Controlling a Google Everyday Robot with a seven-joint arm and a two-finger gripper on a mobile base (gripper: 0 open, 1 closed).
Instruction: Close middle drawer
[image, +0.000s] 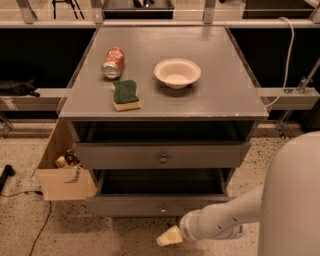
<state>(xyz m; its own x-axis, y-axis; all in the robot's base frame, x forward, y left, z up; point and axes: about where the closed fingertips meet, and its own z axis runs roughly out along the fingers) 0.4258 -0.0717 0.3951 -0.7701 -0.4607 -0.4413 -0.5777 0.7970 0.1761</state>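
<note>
The middle drawer (135, 205) is seen standing partly out of the cabinet (225, 95), its dark inside exposed behind the flat grey front and its small round knob (162, 211) set at the middle of the lower edge. The gripper (170, 236) is held low in front of the cabinet, just below the drawer's front edge and slightly right of the knob, apart from the wood; whether it is wide or narrow cannot be told. The white arm (225, 220) is extended to it from the lower right. The uppermost drawer (120, 155) is shown just above. On the cabinet top, a can (113, 62) is laid near the left edge, a green sponge (125, 95) near the front-left corner, and a bowl (177, 72) at the centre
</note>
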